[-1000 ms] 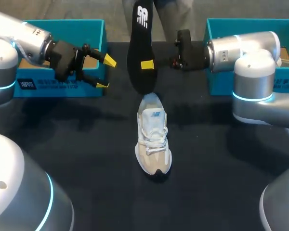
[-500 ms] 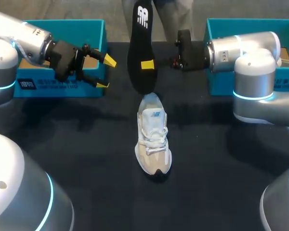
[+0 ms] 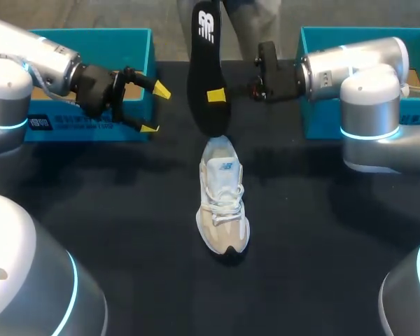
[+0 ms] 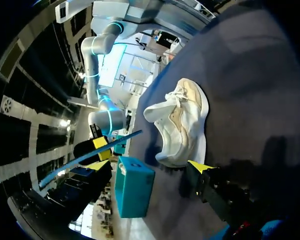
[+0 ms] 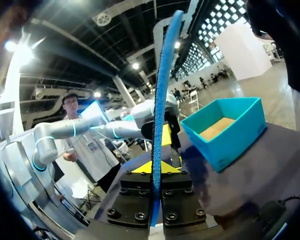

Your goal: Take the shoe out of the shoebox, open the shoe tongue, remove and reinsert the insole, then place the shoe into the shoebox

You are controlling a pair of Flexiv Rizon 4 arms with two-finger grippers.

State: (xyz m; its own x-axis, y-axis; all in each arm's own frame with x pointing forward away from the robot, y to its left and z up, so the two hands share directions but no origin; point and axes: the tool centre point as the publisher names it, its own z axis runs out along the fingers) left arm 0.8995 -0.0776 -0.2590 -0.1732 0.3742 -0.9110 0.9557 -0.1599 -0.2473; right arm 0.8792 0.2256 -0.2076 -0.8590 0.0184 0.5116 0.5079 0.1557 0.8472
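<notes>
The pale beige and white shoe (image 3: 222, 203) lies on the dark table with its toe toward me. Above its heel hangs the black insole (image 3: 206, 63), upright, with my right gripper (image 3: 215, 96) shut on its lower half. In the right wrist view the insole (image 5: 162, 95) shows edge-on between the two yellow tips of the gripper (image 5: 155, 167). My left gripper (image 3: 155, 109) stands open in front of the left box, a hand's width left of the insole, holding nothing. The left wrist view shows the shoe (image 4: 182, 125) ahead of one yellow fingertip (image 4: 200, 166), with the insole (image 4: 90, 156) beyond.
A teal shoebox (image 3: 91, 33) stands at the back left behind my left gripper. A second teal box (image 3: 322, 112) stands at the back right under my right arm. A person stands beyond the table's far edge, behind the insole.
My left arm has shifted slightly and its open gripper turned a little. The insole has drifted a touch to the right with my right gripper. The shoe has not moved.
</notes>
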